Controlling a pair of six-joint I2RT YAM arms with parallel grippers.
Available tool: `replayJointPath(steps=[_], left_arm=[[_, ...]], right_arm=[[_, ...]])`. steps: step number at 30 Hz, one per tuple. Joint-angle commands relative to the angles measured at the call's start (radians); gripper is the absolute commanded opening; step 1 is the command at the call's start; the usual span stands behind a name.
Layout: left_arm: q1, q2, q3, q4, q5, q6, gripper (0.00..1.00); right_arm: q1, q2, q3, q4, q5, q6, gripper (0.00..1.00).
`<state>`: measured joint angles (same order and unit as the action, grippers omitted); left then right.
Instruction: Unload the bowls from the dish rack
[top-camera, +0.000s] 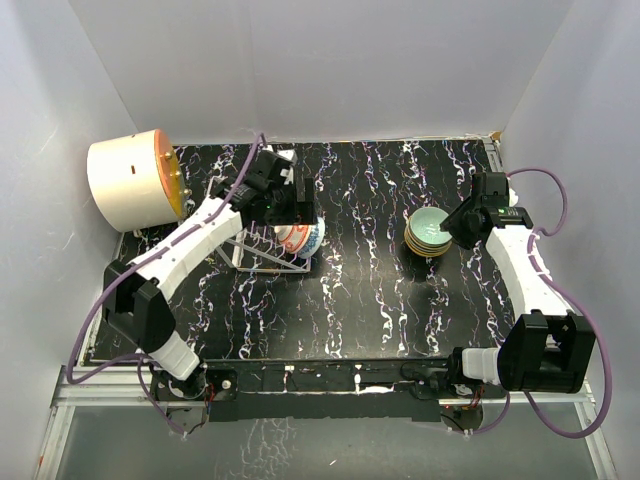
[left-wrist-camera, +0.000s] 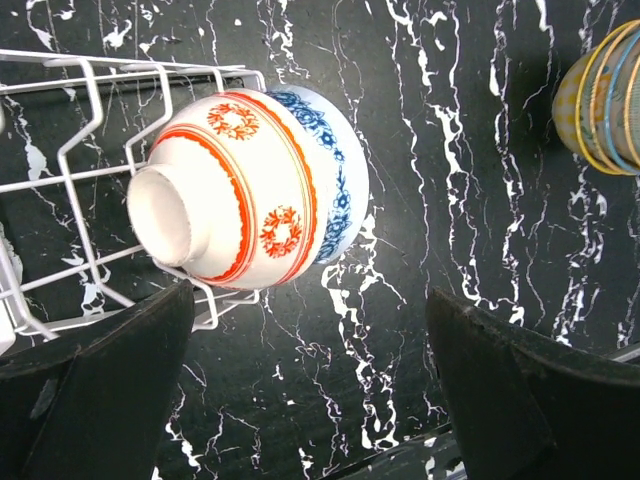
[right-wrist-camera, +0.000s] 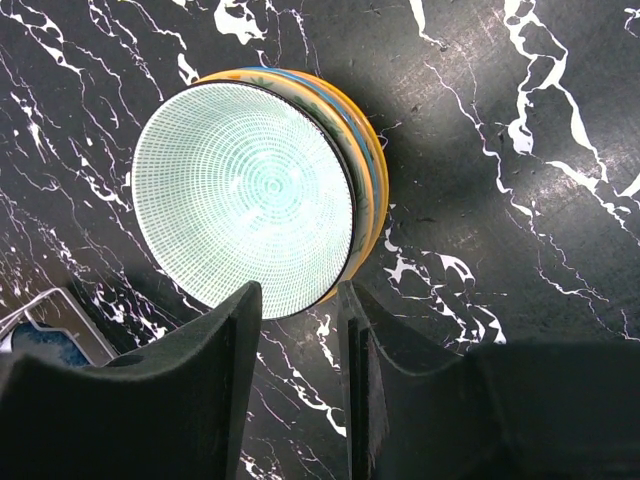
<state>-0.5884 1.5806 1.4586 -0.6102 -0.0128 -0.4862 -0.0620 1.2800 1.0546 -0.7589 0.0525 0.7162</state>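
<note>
Blue bowl (left-wrist-camera: 345, 170) part-hidden behind red bowl (left-wrist-camera: 240, 190); left hand (left-wrist-camera: 310, 330) open, right hand (right-wrist-camera: 295, 290) part open

Black marbled table (top-camera: 380, 300) (white walls (top-camera: 350, 60))

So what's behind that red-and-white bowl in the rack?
A blue-and-white bowl, close behind the red-and-white bowl in the dish rack. Only its rim and one side show; the rest is covered.
</note>
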Motion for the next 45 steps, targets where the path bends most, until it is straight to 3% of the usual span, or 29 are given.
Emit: replayJointPath(steps=[1, 11, 29, 36, 45], left_arm=[[-0.023, 0.043, 0.041, -0.032, -0.05, 0.03, 0.97], [-0.027, 0.143, 0.093, -0.059, -0.155, 0.113, 0.97], [-0.028, 0.218, 0.124, -0.071, -0.133, 0.133, 0.89], [-0.028, 0.235, 0.138, -0.077, -0.142, 0.144, 0.75], [-0.028, 0.242, 0.2, -0.116, -0.154, 0.149, 0.49]], right_arm=[[-0.007, -0.016, 0.039, 0.039, -0.012, 0.005, 0.38], [-0.007, -0.017, 0.031, 0.056, -0.036, -0.024, 0.39], [-0.007, 0.01, 0.043, 0.061, -0.037, -0.037, 0.39], [-0.007, 0.015, 0.039, 0.063, -0.036, -0.044, 0.39], [-0.007, 0.032, 0.045, 0.068, -0.037, -0.056, 0.39]])
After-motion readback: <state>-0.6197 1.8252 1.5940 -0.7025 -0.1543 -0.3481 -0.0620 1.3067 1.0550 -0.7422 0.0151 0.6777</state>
